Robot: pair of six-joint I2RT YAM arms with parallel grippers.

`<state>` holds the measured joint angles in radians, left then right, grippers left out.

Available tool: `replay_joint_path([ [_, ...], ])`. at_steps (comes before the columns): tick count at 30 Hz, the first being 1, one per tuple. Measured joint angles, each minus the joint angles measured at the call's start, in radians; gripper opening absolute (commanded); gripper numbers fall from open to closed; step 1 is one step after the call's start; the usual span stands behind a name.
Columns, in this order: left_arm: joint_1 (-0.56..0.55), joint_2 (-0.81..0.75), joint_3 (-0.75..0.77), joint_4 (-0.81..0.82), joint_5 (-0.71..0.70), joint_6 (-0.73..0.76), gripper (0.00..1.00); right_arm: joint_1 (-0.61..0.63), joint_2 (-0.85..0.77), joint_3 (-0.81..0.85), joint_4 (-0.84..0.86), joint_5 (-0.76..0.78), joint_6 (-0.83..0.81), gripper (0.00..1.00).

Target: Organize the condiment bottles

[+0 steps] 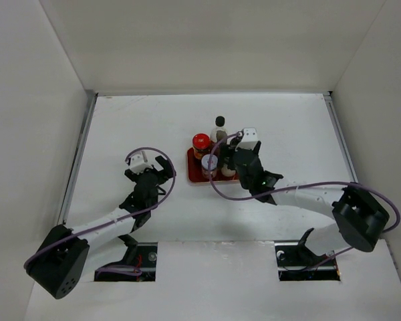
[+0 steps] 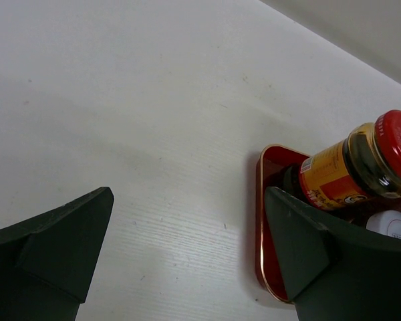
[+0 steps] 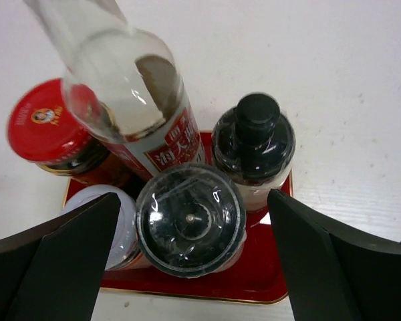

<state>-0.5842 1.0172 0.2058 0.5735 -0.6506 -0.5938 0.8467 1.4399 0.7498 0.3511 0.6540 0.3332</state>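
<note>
The condiment bottles stand together in the red tray (image 3: 257,275). In the right wrist view I see the tall slim bottle with a red-and-white label (image 3: 130,93), the red-lidded jar (image 3: 43,124), the small pale black-capped bottle (image 3: 254,137), a jar with a dark clear-covered top (image 3: 190,217) and a pale-lidded jar (image 3: 123,231). My right gripper (image 3: 194,264) is open, its fingers on either side of the dark-topped jar with gaps on both sides. My left gripper (image 2: 187,257) is open and empty over bare table, left of the tray (image 2: 260,221). The red-lidded jar (image 2: 361,164) shows past its right finger.
The tray (image 1: 194,175) sits mid-table, with the red-lidded jar (image 1: 201,141) and the tall bottle's cap (image 1: 220,121) at its far side. My right gripper (image 1: 232,164) hangs over it and my left gripper (image 1: 154,175) is to its left. White walls enclose the table on three sides.
</note>
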Motion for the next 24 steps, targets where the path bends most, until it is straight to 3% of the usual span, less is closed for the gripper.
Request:
replay_joint_path([
  [7, -0.023, 0.044, 0.094, -0.095, 0.003, -0.005, 1.00, 0.000, -0.262, -0.040, 0.014, 0.041, -0.005, 1.00],
  [13, -0.057, 0.033, 0.176, -0.187, 0.005, -0.006, 1.00, -0.097, -0.484, -0.222, 0.038, 0.106, 0.076, 1.00],
  [17, -0.090, 0.018, 0.234, -0.251, 0.005, -0.006, 1.00, -0.159, -0.517, -0.315, -0.006, 0.120, 0.157, 1.00],
  [24, -0.132, 0.026, 0.295, -0.301, 0.003, -0.006, 1.00, -0.206, -0.489, -0.337, -0.051, 0.117, 0.232, 1.00],
])
